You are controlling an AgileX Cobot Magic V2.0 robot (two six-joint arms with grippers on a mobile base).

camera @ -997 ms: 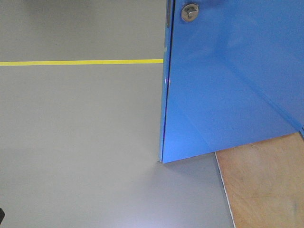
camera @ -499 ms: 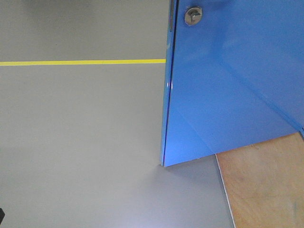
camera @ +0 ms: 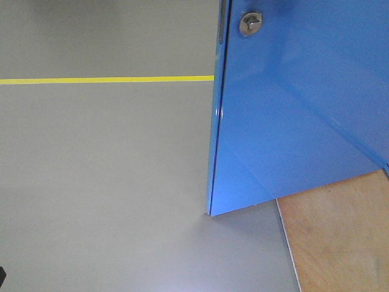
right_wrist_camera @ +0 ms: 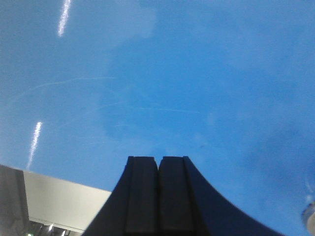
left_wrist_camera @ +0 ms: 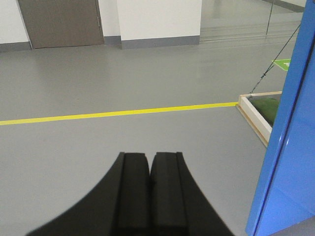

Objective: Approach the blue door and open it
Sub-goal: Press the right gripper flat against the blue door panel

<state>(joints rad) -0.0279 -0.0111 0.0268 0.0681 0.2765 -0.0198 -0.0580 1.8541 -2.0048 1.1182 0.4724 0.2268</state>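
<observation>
The blue door (camera: pixel 298 109) fills the right of the front view, swung ajar, its free edge running down to the floor at mid-frame. Its round silver lock cylinder (camera: pixel 250 23) shows at the top; the lever handle is out of view. In the left wrist view the door's edge (left_wrist_camera: pixel 288 142) stands at the right, and my left gripper (left_wrist_camera: pixel 149 156) is shut and empty, pointing over the grey floor left of it. In the right wrist view the door panel (right_wrist_camera: pixel 172 78) fills the frame close ahead of my right gripper (right_wrist_camera: pixel 158 159), which is shut and empty.
A yellow floor line (camera: pixel 103 79) crosses the grey floor left of the door, also seen in the left wrist view (left_wrist_camera: pixel 118 113). A plywood base board (camera: pixel 334 237) lies under the door at lower right. A white-framed box with green inside (left_wrist_camera: pixel 261 110) sits beyond the door.
The door's edge and lock cylinder have shifted slightly right and down in the front view. Both grippers stay shut.
</observation>
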